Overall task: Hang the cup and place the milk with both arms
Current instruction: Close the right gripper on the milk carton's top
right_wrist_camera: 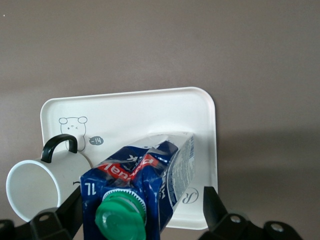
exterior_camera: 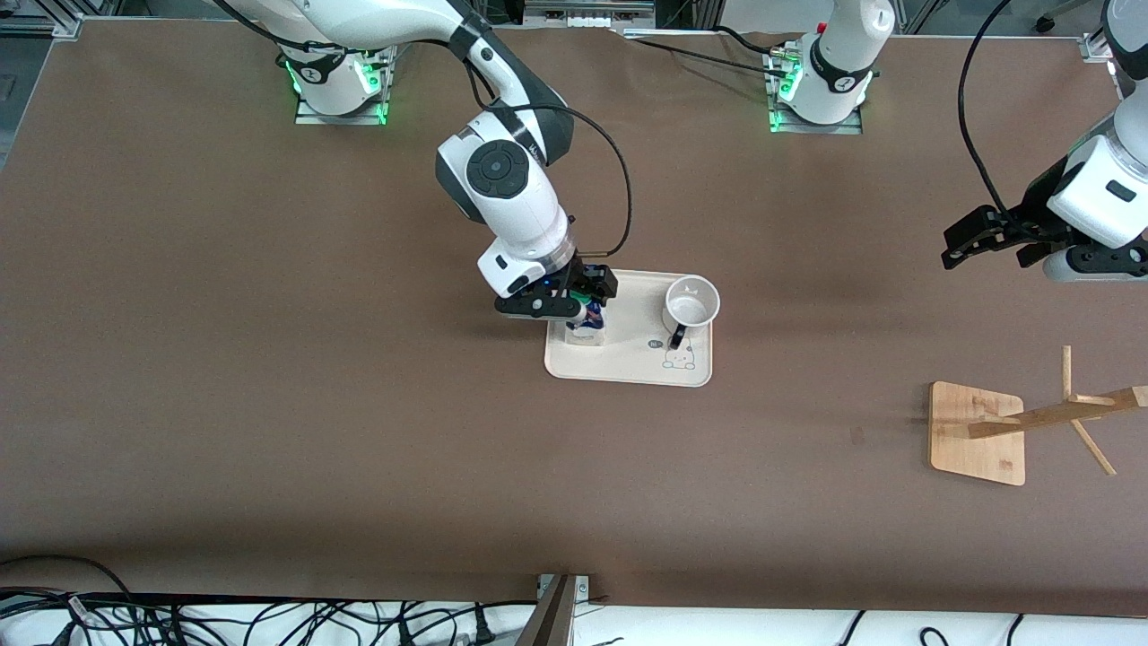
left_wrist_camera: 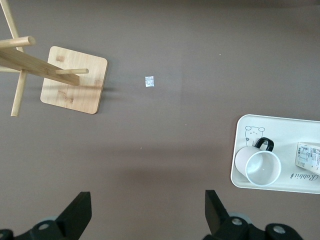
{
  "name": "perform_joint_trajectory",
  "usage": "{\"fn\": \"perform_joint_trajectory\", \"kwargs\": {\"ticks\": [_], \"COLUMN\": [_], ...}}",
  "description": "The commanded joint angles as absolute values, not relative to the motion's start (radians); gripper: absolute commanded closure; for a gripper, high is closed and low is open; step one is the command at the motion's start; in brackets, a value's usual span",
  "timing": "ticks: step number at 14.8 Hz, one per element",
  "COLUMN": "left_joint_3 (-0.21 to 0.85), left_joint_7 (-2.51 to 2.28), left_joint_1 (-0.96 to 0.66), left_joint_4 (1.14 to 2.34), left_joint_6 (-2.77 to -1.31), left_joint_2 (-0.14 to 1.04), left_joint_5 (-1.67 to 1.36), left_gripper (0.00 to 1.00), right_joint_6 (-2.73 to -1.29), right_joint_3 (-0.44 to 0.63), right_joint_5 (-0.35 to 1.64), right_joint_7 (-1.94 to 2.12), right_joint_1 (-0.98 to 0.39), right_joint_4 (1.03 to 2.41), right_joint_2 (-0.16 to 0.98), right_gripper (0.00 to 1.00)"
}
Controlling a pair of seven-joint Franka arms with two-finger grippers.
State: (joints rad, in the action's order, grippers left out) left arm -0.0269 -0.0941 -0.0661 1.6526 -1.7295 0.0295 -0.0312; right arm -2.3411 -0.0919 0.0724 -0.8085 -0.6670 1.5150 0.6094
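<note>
Milk (exterior_camera: pixel 589 323): stands on the cream tray (exterior_camera: pixel 641 359), at the tray's end toward the right arm; front view shows only a sliver of it under the gripper, while the right wrist view shows the blue carton (right_wrist_camera: pixel 145 187) and its green cap (right_wrist_camera: pixel 120 219) up close.
Right gripper (exterior_camera: pixel 574 301): down at the carton top, fingers (right_wrist_camera: pixel 212 205) spread to either side of it – contact with the carton's sides cannot be told.
Cup (exterior_camera: pixel 691 305): upright on the same tray, toward the left arm's end, beside the milk and apart from it; black handle (exterior_camera: pixel 675 338) points toward the front camera. Left wrist view shows its empty white inside (left_wrist_camera: pixel 262 168).
Left gripper (exterior_camera: pixel 987 235): waits in the air over bare table near the left arm's end, fingers (left_wrist_camera: pixel 75 220) spread, holding nothing.
Wooden rack (exterior_camera: pixel 987 431): on the table nearer the front camera than the left gripper, well apart from the tray; pegs bare.
Small pale scrap (left_wrist_camera: pixel 149 81): lies between rack and tray – clear only in the left wrist view.
</note>
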Motion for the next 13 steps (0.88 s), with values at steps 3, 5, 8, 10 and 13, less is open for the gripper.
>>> {"fn": "perform_joint_trajectory", "kwargs": {"ticks": [3, 5, 8, 10, 13], "left_joint_3": [-0.026, -0.025, -0.025, -0.025, -0.023], "left_joint_7": [-0.106, -0.106, -0.106, -0.106, -0.106], "left_joint_1": [-0.066, -0.066, -0.066, -0.067, -0.069], "left_joint_4": [1.629, 1.629, 1.629, 1.629, 1.628], "left_joint_6": [-1.72, -1.72, -1.72, -1.72, -1.721], "left_joint_2": [0.037, 0.037, 0.037, 0.037, 0.035], "left_joint_5": [-0.018, -0.018, -0.018, -0.018, -0.018], "left_gripper": [0.0, 0.0, 0.0, 0.0, 0.0], "right_joint_6": [-2.336, -2.336, -2.335, -2.333, -2.324], "right_joint_3": [-0.083, -0.083, -0.083, -0.083, -0.083], "right_joint_5": [0.058, 0.048, 0.012, 0.008, 0.006], "right_joint_7": [-0.782, -0.773, -0.761, -0.759, -0.759], "right_joint_1": [-0.696, -0.707, -0.712, -0.715, -0.713], "right_joint_4": [1.499, 1.499, 1.499, 1.5, 1.5], "right_joint_2": [0.614, 0.611, 0.615, 0.615, 0.615], "right_gripper": [0.0, 0.0, 0.0, 0.0, 0.0]}}
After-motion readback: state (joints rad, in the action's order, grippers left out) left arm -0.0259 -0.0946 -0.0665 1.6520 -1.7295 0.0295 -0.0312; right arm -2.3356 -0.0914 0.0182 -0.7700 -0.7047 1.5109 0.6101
